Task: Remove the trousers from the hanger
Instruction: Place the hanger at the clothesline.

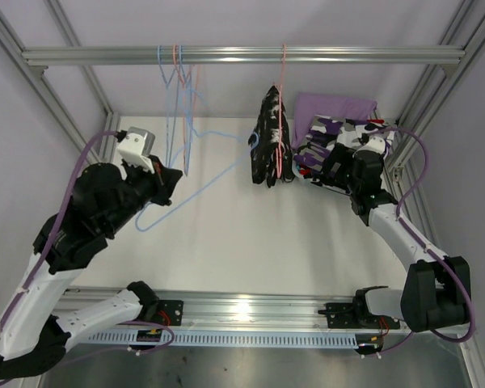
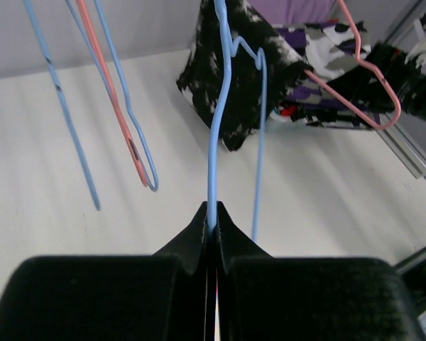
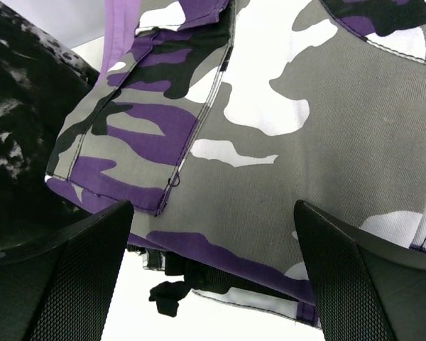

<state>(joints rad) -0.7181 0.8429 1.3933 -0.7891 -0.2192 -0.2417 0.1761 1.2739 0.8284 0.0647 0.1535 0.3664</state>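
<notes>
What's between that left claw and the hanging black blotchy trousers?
A blue wire hanger, pinched in the left gripper, reaches to the black trousers; the left wrist view shows it.

L claw [image 2: 213, 214] pinched tight; R claw [image 3: 213, 245] spread wide.

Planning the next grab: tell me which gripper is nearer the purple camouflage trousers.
Right. The right gripper, open, sits just over the purple camouflage trousers; the left gripper is far across the table, shut on the blue hanger.
</notes>
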